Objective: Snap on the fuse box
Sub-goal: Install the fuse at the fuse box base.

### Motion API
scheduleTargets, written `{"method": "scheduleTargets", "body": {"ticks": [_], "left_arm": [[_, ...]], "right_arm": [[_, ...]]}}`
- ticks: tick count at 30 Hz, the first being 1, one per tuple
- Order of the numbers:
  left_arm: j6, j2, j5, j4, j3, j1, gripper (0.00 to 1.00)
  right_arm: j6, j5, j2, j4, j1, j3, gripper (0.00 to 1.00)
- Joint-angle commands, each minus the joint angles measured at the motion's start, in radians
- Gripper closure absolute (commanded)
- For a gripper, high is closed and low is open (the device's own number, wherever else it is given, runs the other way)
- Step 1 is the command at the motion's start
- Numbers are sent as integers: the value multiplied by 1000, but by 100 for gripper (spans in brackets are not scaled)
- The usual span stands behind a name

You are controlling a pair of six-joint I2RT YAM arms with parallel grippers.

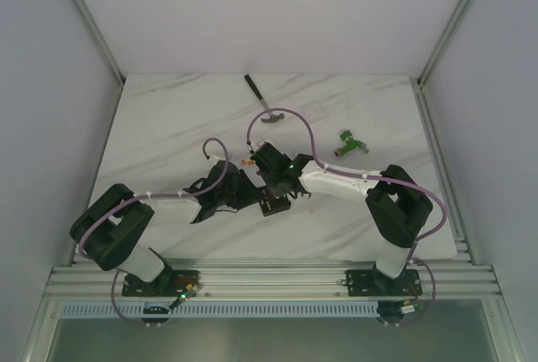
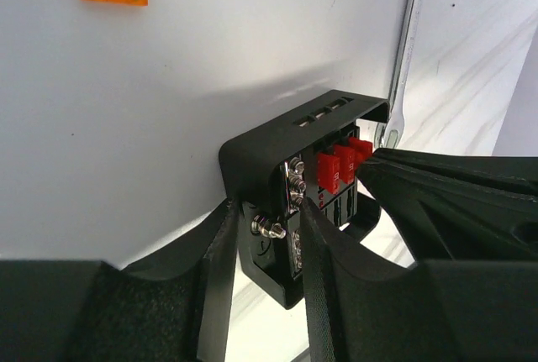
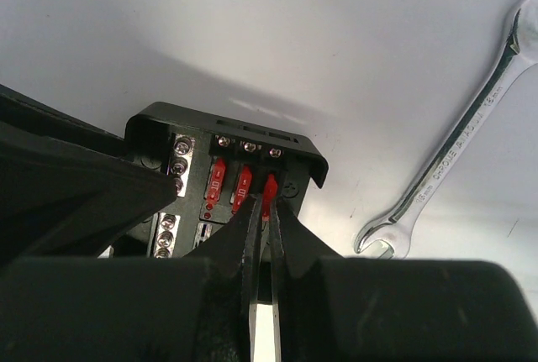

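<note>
The fuse box (image 2: pixel 252 148), matte black squarish plastic holding glossy red fuses (image 3: pixel 242 184) and bright screws, is sitting mid-table. The left gripper (image 2: pixel 267 211) is clasping its near wall, jaws half-spread. The right gripper (image 3: pixel 264 204), jaws almost together, is touching the rightmost fuse, which both wrist views are showing. A polished wrench (image 3: pixel 450 137) is lying at the box's 2 o'clock, with the veined marble table (image 1: pixel 168 127) stretching around.

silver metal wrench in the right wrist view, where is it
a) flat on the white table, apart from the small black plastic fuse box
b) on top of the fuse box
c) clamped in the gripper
a: bare white table shows between the silver metal wrench and the small black plastic fuse box.
</note>
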Motion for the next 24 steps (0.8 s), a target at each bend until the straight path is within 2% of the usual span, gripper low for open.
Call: {"method": "scheduleTargets", "body": {"ticks": [1, 9, 24], "left_arm": [[15, 33, -17, -66, 18, 3, 62], [10, 37, -89, -169, 20, 6, 65], [16, 25, -106, -204, 12, 15, 65]], "right_arm": [[-31, -39, 62, -104, -5, -61, 100], [-54, -9, 49, -123, -8, -48, 100], [-89, -1, 39, -130, -46, -99, 100]]}}
